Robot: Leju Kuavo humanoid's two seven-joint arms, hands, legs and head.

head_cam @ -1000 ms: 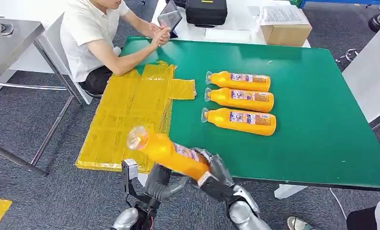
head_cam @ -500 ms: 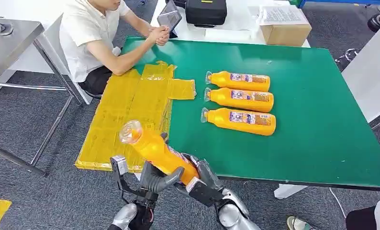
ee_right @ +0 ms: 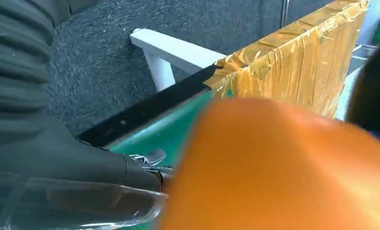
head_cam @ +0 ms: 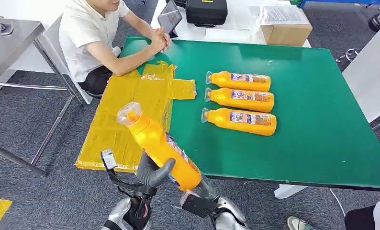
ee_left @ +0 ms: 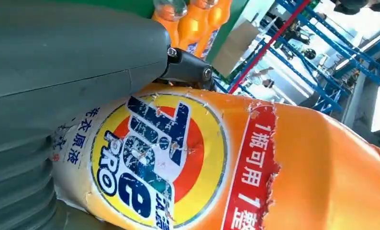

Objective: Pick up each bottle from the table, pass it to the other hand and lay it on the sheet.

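We are passing the orange detergent bottle (head_cam: 158,146) from hand to hand, above the near edge of the green table (head_cam: 317,129). Our left hand (head_cam: 152,173) is wrapping around its middle, while our right hand (head_cam: 197,191) has let go of its bottom. Next, we think, the left hand lays it on the yellow sheet (head_cam: 126,115).

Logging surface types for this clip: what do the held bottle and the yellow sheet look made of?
Held bottle: apparently glossy orange plastic, with a clear cap and a torn printed label. Yellow sheet: seemingly a thick, stiff board covered in tape, shiny and lined with tape seams.
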